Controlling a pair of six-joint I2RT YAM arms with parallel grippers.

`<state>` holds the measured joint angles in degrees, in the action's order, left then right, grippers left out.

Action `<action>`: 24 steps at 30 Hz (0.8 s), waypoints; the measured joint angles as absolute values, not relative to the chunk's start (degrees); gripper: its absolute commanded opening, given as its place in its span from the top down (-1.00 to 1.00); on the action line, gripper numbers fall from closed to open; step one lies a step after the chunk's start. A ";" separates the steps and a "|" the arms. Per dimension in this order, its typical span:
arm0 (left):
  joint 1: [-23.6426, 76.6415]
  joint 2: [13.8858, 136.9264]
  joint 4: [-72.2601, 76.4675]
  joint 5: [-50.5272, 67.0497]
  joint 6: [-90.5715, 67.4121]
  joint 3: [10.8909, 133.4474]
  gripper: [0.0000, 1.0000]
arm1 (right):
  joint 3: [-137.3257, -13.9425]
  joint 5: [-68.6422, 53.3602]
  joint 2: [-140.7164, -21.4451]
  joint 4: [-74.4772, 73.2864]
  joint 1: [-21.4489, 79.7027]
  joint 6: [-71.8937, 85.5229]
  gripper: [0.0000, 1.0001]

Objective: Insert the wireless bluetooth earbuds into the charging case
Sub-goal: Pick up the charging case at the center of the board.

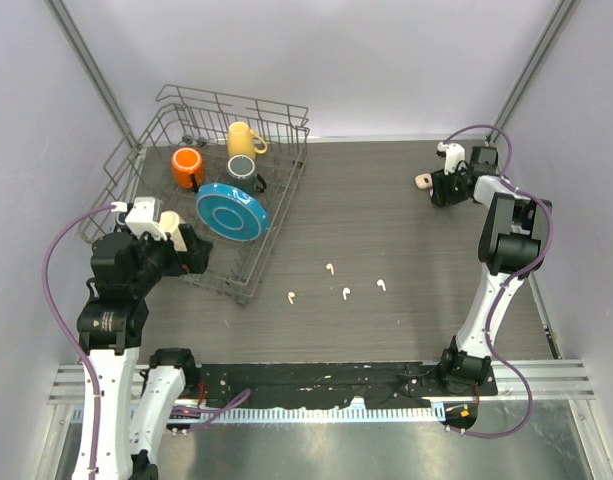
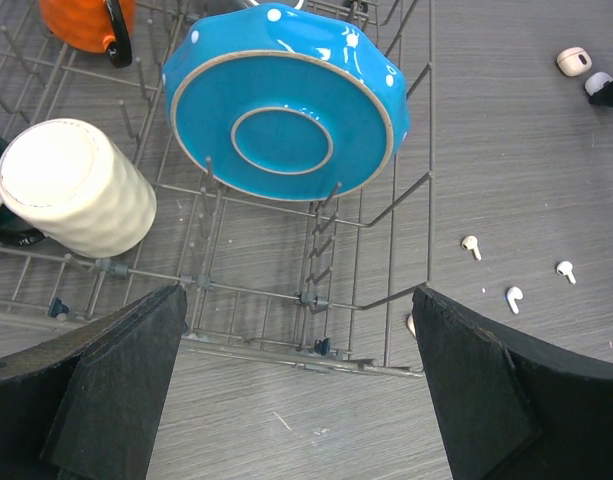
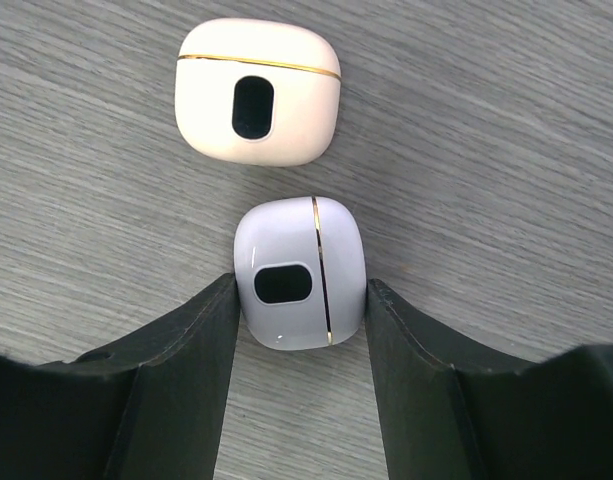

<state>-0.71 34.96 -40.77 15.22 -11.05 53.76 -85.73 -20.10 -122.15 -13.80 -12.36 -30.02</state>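
Observation:
Several tiny white earbuds [image 1: 329, 268] lie loose on the dark wooden table [image 1: 386, 220], near its middle; the left wrist view shows them too, earbuds [image 2: 513, 297] right of the rack. At the far right, a white charging case [image 3: 299, 282] with a gold seam lies closed on its side. My right gripper [image 3: 301, 290] has one finger against each side of it. A second, cream case [image 3: 257, 90] lies just beyond it, cream case [image 1: 423, 181]. My left gripper [image 2: 301, 390] hangs wide open over the dish rack's near corner, holding nothing.
A wire dish rack [image 1: 156, 150] fills the back left, holding a blue plate [image 1: 231, 211], an orange mug [image 1: 187, 165], a yellow mug [image 1: 243, 138] and a grey mug [image 1: 242, 168]. A cream cup [image 2: 76, 185] lies in the rack near my left gripper [image 1: 196, 258].

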 measured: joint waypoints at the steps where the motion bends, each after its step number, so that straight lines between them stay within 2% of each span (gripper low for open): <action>1: -0.71 34.94 -40.77 15.27 -11.05 53.76 -1.00 | -85.73 -20.16 -122.15 -13.74 -12.29 -30.02 -0.14; 4: -0.71 34.72 -40.75 15.57 -11.05 53.76 -1.00 | -85.73 -20.18 -122.15 -13.69 -12.10 -30.04 -0.10; 6: -0.71 34.48 -40.73 15.66 -11.07 53.76 -1.00 | -85.73 -20.16 -122.15 -13.69 -11.94 -30.09 0.08; 7: -0.71 34.44 -40.73 15.68 -11.07 53.76 -1.00 | -85.73 -20.14 -122.15 -13.72 -11.94 -30.13 0.11; 9: -0.71 34.37 -40.71 15.90 -11.07 53.76 -1.00 | -85.73 -20.05 -122.15 -13.69 -11.77 -30.20 0.37; 11: -0.71 34.37 -40.69 16.14 -11.14 53.76 -0.99 | -85.73 -19.99 -122.15 -13.69 -11.73 -30.22 0.45; 12: -0.71 34.37 -40.66 16.23 -11.27 53.76 -0.99 | -85.73 -19.99 -122.15 -13.69 -11.73 -30.17 0.61; 14: -0.71 34.37 -40.64 16.29 -11.51 53.78 -1.00 | -85.73 -19.97 -122.15 -13.69 -11.66 -30.02 0.72; 16: -0.71 34.37 -40.62 16.08 -11.99 53.95 -1.00 | -85.71 -19.94 -122.08 -13.69 -11.53 -29.80 0.98; 20: -0.71 34.37 -40.51 16.10 -13.72 54.83 -1.00 | -84.33 -19.84 -120.14 -13.85 -10.70 -28.64 0.99; 24: -0.71 34.37 -40.64 16.53 -16.19 57.23 -1.00 | -80.23 -20.29 -113.08 -14.39 -8.62 -27.03 0.99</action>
<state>-0.71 34.37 -40.64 16.53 -16.19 57.23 -80.23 -20.29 -113.08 -14.39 -8.62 -27.03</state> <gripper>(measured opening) 0.996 0.536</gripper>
